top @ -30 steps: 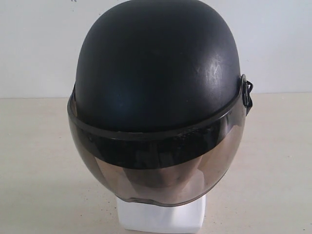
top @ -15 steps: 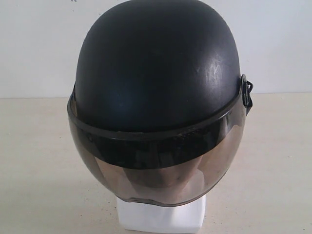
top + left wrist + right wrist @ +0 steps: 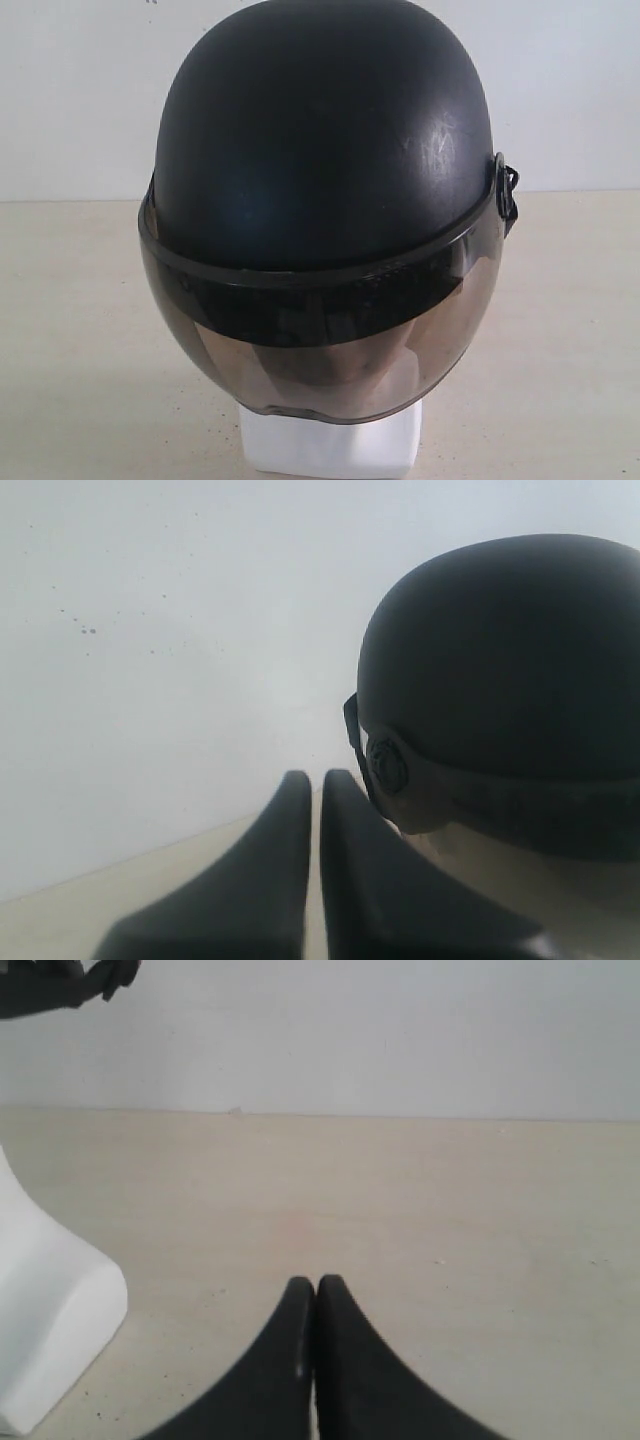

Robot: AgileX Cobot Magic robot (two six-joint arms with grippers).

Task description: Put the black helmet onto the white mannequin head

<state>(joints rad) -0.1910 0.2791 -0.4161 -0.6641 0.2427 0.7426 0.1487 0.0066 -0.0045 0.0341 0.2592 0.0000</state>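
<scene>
The black helmet (image 3: 320, 150) sits on the white mannequin head, its smoky visor (image 3: 320, 345) down over the face. Only the head's blocky neck base (image 3: 328, 445) shows bare below the visor. Seen from the left wrist, the helmet (image 3: 510, 660) rests on the white head (image 3: 520, 880) just beside my left gripper (image 3: 316, 778), whose jaws are nearly together with nothing between them. My right gripper (image 3: 316, 1285) is shut and empty over the table, apart from the neck base (image 3: 50, 1330). Neither gripper shows in the exterior view.
A beige table (image 3: 70, 330) carries the head, and a plain white wall (image 3: 80, 90) rises behind it. A black strap end (image 3: 60, 985) of the helmet hangs at the right wrist view's corner.
</scene>
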